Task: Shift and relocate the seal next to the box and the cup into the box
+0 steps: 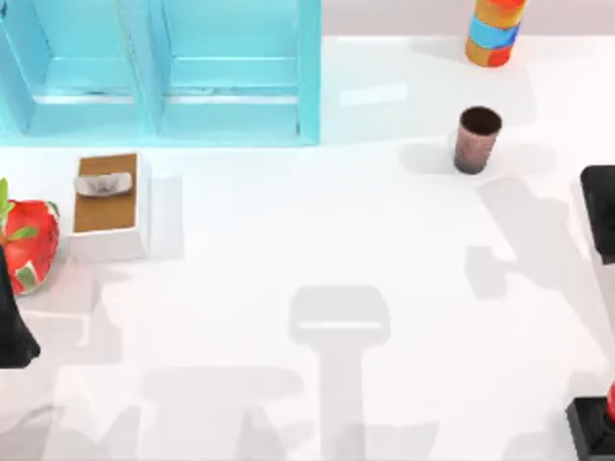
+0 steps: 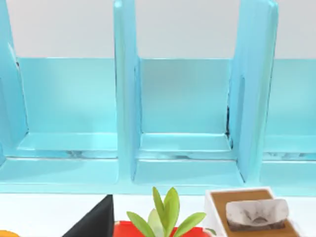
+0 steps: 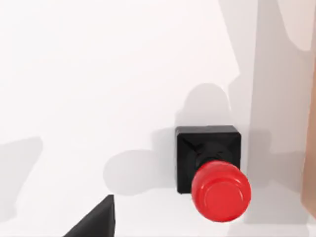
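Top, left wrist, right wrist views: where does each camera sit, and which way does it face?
Top view: above the table, looking down; black arm parts at both side edges.
Left wrist view: faces the blue box, strawberry-like thing and tissue box.
Right wrist view: looks down on the seal.
Shared: top and right wrist views show the seal.

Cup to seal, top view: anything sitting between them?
Nothing. In the top view the table between the cup and the seal at the lower right edge is bare white surface with shadows; the right arm's dark body sits off to the side.
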